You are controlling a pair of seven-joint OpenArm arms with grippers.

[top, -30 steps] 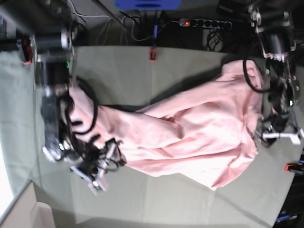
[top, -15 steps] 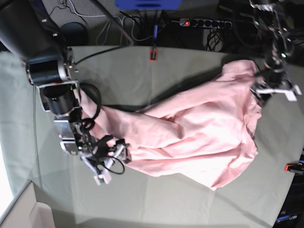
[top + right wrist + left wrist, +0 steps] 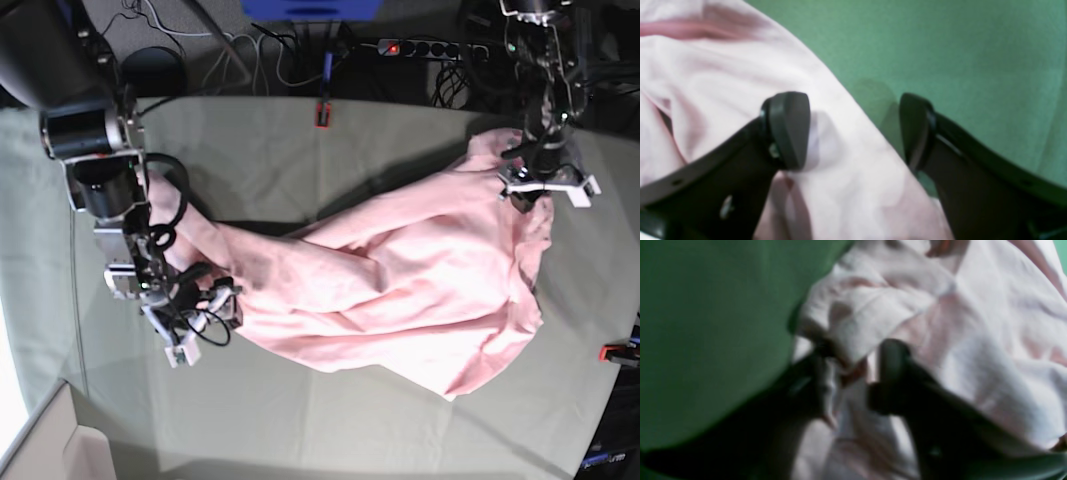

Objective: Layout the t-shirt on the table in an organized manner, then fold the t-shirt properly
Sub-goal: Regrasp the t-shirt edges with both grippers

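Observation:
The pale pink t-shirt (image 3: pixel 400 290) lies crumpled, plain side up, across the middle and right of the grey-green table (image 3: pixel 300 150). At its right end my left gripper (image 3: pixel 540 192) sits on the fabric. In the blurred left wrist view, the left gripper (image 3: pixel 853 380) has its jaws drawn close on a fold of the t-shirt (image 3: pixel 973 340) beside the table (image 3: pixel 706 323). My right gripper (image 3: pixel 205 315) is at the shirt's left end. It stands open (image 3: pixel 855 130), one finger over the t-shirt (image 3: pixel 723 83) and the other over the table (image 3: pixel 940 50).
One red clamp (image 3: pixel 322 114) grips the table's far edge and another red clamp (image 3: pixel 615 352) its right edge. A power strip (image 3: pixel 430 48) and cables lie behind the table. A beige box corner (image 3: pixel 50 440) shows at the near left.
My left gripper has moved toward the far edge and inward over the shirt's right end, and its jaws have closed on fabric. The open right gripper has shifted up and left along the shirt's left end.

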